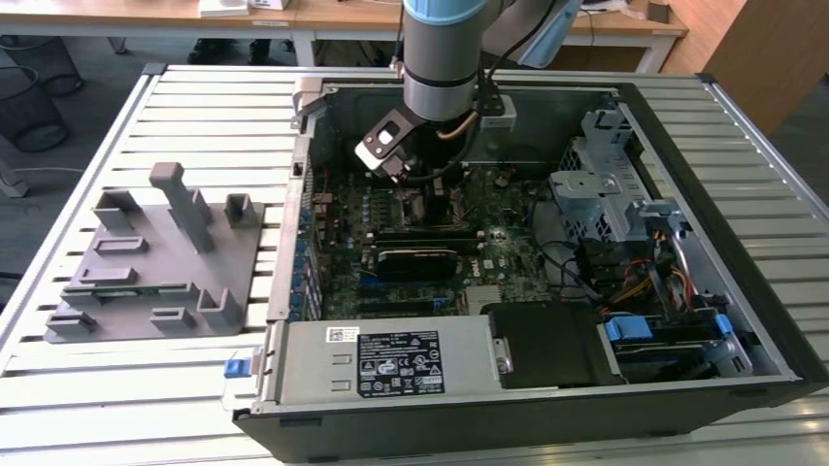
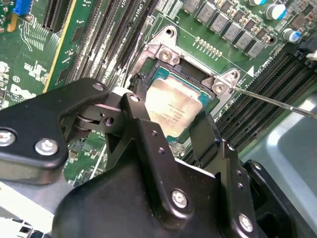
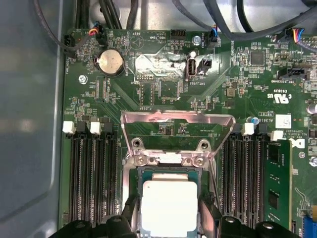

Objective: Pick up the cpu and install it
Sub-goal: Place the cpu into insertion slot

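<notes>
Hand (image 2: 168,112) low over cpu (image 3: 169,206) on motherboard (image 3: 163,94), computer case (image 1: 545,419) on slatted table (image 1: 143,393)

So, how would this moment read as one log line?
tool: low over socket | cpu: in socket, under tool | load plate: open

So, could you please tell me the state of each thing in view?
cpu: lying in the socket, metal top up, not clamped.
load plate: flipped open.
gripper: low over the cpu.
case: open, side panel off.
</notes>
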